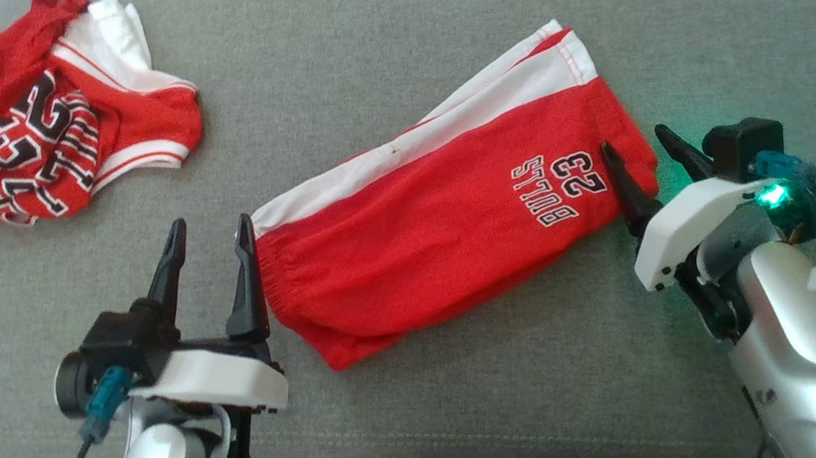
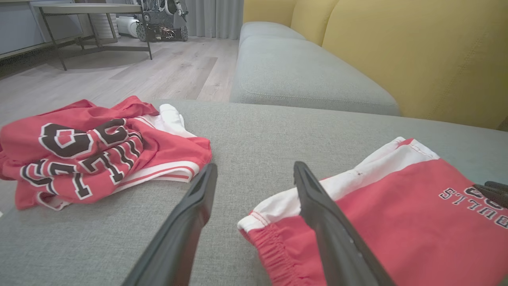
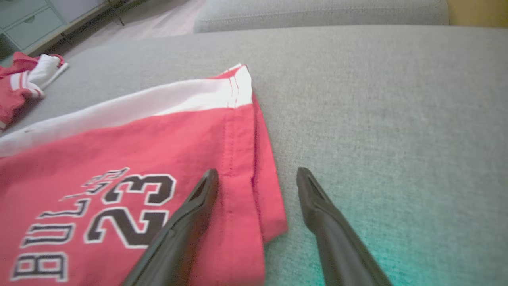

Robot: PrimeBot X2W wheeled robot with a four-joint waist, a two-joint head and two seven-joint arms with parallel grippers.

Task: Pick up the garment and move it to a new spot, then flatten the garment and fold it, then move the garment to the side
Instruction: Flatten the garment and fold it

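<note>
The garment (image 1: 439,224), red shorts with a white side stripe and "BULLS 23" in print, lies flat across the middle of the grey cushion (image 1: 481,410). My left gripper (image 1: 209,225) is open at the waistband end, one finger over the elastic edge (image 2: 274,242) and the other over bare cushion. In the left wrist view this gripper (image 2: 254,167) holds nothing. My right gripper (image 1: 635,139) is open at the leg-hem end. In the right wrist view it (image 3: 257,171) straddles the hem of the garment (image 3: 119,159), gripping nothing.
A crumpled red jersey (image 1: 37,145) with black numbers lies at the cushion's far left corner, clear of both arms. Yellow back cushions (image 2: 416,59) rise behind the seat. Wooden floor and a table (image 2: 87,8) lie beyond the cushion's edge.
</note>
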